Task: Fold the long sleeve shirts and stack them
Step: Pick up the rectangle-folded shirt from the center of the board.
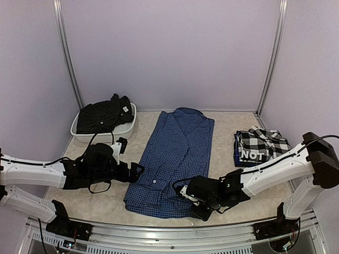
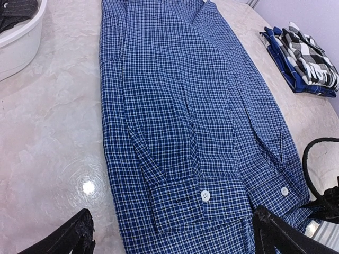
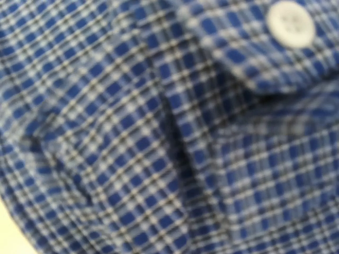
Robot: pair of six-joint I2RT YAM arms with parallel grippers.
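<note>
Table centre: blue shirt (image 1: pixel 177 159) flat, sleeves folded in. At its near-left edge, left gripper (image 1: pixel 136 172), jaws wide, empty. On its near-right hem, right gripper (image 1: pixel 195 203) — can't tell if clenched; close view = blurred cloth only. Risk: one-sided or single-layer pinch drags shirt, undoes sleeve folds.

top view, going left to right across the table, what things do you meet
white tub holding the black shirt → blue check shirt → black-and-white check shirt
</note>
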